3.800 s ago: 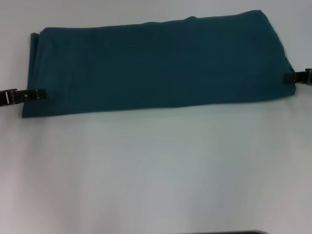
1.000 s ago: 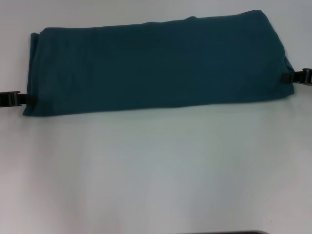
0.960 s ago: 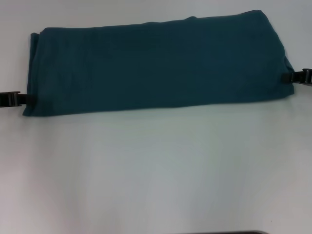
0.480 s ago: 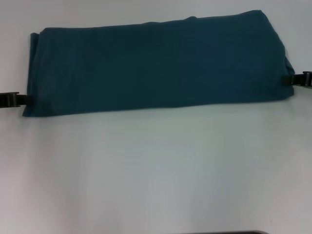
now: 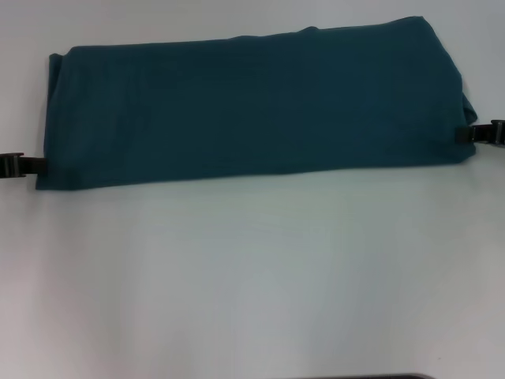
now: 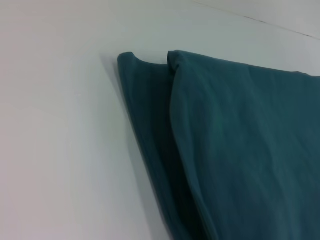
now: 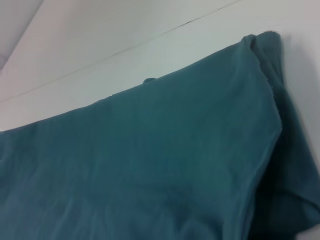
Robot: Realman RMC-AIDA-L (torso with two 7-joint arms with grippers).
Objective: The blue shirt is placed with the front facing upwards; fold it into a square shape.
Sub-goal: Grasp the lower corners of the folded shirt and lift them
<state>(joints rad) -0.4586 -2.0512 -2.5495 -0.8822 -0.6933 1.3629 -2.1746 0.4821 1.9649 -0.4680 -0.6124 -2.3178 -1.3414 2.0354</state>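
The blue shirt (image 5: 252, 106) lies folded into a long, plain teal band across the far half of the white table; no lettering or collar shows. My left gripper (image 5: 20, 166) is low at the shirt's left end, shut on the cloth at its near-left corner. At the other end my right gripper (image 5: 473, 134) reaches the shirt's right edge, its tip over the cloth there. The left wrist view shows the layered left end of the shirt (image 6: 225, 150) on the table. The right wrist view shows the shirt's far-right corner (image 7: 150, 160) with its stacked folds.
Bare white table (image 5: 252, 276) stretches from the shirt's near edge toward me. A thin dark seam (image 7: 100, 52) runs across the surface beyond the shirt. A dark strip (image 5: 363, 377) shows at the table's near edge.
My left gripper has drawn back to the left, to the shirt's left end. My right gripper has slid a little nearer along the right edge. The shirt has kept its shape.
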